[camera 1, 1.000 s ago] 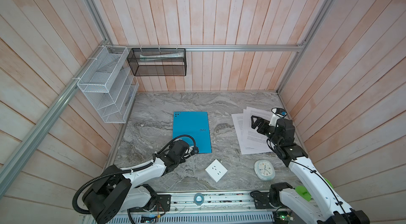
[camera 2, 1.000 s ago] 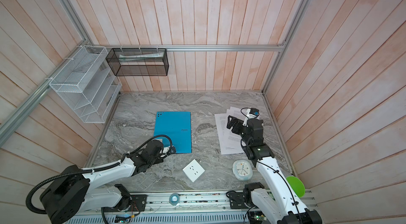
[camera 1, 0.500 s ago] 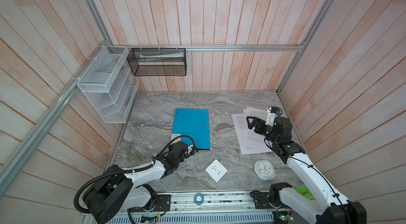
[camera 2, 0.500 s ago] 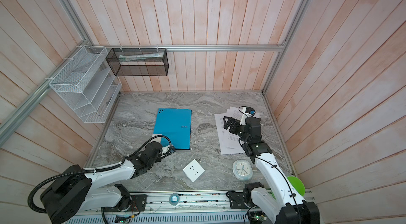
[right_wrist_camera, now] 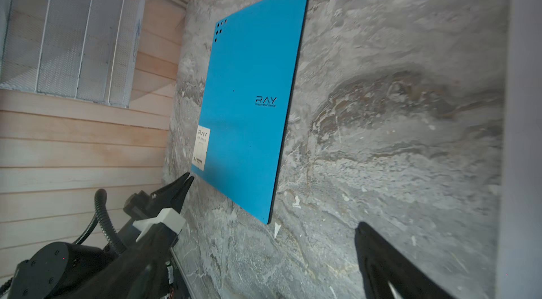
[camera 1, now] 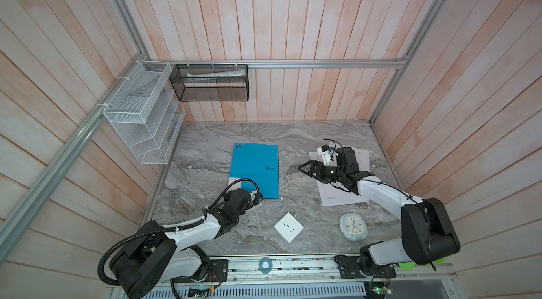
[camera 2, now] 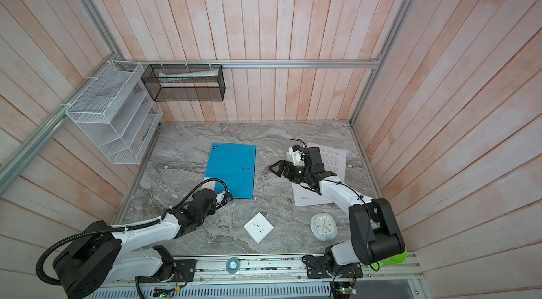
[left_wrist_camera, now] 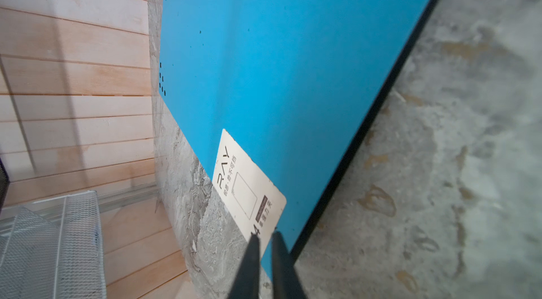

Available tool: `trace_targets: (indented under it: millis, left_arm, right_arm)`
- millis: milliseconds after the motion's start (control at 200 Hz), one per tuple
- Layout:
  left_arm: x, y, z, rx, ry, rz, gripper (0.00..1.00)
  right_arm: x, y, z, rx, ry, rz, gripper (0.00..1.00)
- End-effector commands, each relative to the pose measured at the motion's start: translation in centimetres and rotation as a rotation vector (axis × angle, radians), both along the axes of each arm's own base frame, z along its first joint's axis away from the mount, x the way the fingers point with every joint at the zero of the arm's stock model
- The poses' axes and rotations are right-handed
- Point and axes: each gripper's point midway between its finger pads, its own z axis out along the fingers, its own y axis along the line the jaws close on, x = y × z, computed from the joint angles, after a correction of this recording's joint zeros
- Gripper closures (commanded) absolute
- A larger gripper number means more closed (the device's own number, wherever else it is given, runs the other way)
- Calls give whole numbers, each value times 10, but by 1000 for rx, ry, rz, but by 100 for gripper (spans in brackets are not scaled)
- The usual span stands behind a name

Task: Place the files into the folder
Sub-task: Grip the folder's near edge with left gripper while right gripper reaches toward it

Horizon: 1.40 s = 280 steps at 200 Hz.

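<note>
That folder (camera 1: 255,165) is a loud bright blue with a thin black edge, small black RAY lettering and a cream corner label (left_wrist_camera: 249,189) printed in black. The counter (camera 1: 205,148) is grey marble with paler and brownish veins. The files (camera 1: 331,196) are white with tiny black text. Plain white socket plate (camera 1: 288,227), pale blue clock (camera 1: 353,226) with a white face. Pinkish wood-plank walls (camera 1: 293,19), a white mesh rack (camera 1: 140,115) and a black mesh rack (camera 1: 209,83).

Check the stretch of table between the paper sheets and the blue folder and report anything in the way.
Nothing lies on the table between the files and the folder; the right gripper, jaws wide open, hangs over that gap. The socket plate and clock sit nearer the front, off the path. The folder lies closed.
</note>
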Motion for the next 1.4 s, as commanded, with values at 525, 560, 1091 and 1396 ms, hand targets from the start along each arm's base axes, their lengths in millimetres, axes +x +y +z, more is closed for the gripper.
trace_targets:
  millis: [525, 560, 1091, 1396]
  left_arm:
    - [13, -6, -4, 142, -88, -116, 31]
    - [15, -7, -3, 141, -91, -112, 33]
    - [22, -8, -7, 147, -127, -96, 95]
    - [28, -10, 3, 102, -145, -55, 100]
  right_arm:
    - [-5, 30, 0, 80, 15, 69, 2]
    - [-5, 31, 0, 79, 15, 73, 2]
    - [-13, 47, -11, 121, 68, 136, 2]
    - [-16, 63, -29, 124, 145, 183, 2]
